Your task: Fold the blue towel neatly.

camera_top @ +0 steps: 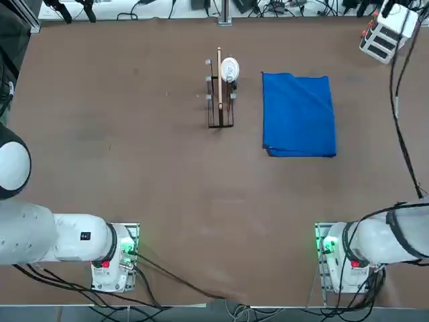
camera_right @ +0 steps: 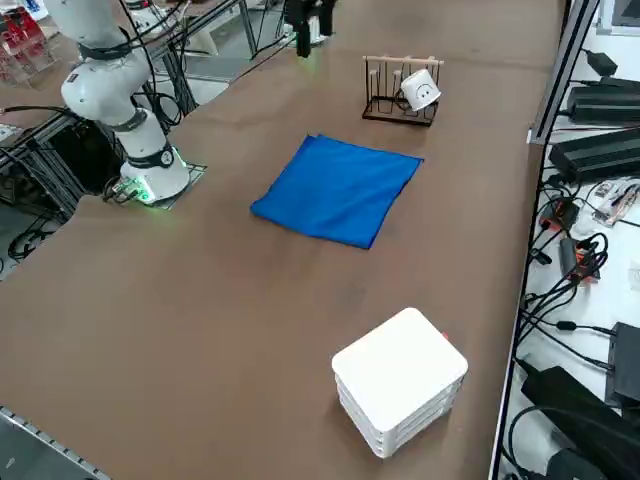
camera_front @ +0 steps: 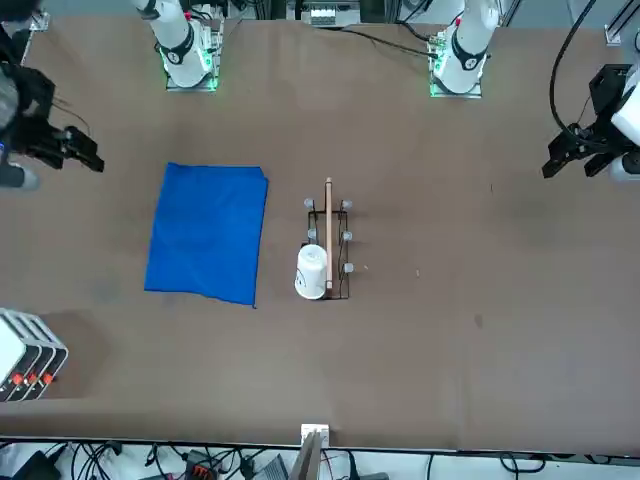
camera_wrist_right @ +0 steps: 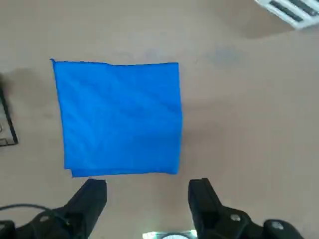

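Note:
The blue towel [camera_top: 298,114] [camera_front: 208,232] [camera_right: 338,188] lies flat on the brown table as a neat rectangle in the right half, with a doubled edge on the side nearest the arms' bases. In the right wrist view the blue towel [camera_wrist_right: 118,117] lies past the fingertips. My right gripper [camera_wrist_right: 147,186] hangs well above the table and clear of the cloth. It is open, with nothing between its black fingers [camera_wrist_right: 94,191]. From the front view the right gripper [camera_front: 72,150] hovers off the towel's outer side.
A small wooden rack [camera_top: 220,100] [camera_front: 328,240] [camera_right: 400,90] holding a white cup [camera_top: 229,68] [camera_front: 312,272] stands just left of the towel. A white stacked box [camera_top: 389,33] [camera_right: 400,380] [camera_front: 25,355] sits at the table's far right corner, with cables trailing beside it.

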{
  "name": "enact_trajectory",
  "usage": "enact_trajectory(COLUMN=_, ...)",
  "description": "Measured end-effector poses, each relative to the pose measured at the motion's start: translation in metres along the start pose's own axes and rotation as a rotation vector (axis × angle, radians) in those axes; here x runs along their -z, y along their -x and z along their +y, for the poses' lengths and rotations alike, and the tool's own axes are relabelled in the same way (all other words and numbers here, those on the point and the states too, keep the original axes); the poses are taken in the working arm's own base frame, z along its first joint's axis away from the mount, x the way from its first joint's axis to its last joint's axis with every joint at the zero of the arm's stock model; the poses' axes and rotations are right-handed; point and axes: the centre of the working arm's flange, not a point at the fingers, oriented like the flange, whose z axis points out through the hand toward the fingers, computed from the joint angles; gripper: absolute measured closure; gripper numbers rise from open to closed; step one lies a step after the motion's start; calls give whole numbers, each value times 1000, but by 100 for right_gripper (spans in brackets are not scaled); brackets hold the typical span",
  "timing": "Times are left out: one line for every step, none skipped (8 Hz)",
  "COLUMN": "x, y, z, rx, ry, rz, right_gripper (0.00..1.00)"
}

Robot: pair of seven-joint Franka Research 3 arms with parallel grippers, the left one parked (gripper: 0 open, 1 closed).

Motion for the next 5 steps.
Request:
enact_trajectory(x=-1, y=10, z=14, rx=-21, ry=-16, rz=22, right_gripper=0)
enact_trajectory(x=-6, y=21, z=25, rx=-33, ry=-24, rz=46, right_gripper=0)
enact_trajectory(x=-10, y=34, z=27, rx=-34, ry=-29, rz=60, right_gripper=0)
enact_trajectory(x=-12, y=44, z=25, rx=-28, ry=-31, rz=68, right_gripper=0)
enact_trajectory(x=-10, y=49, z=23, rx=-23, ry=-32, rz=76, right_gripper=0)
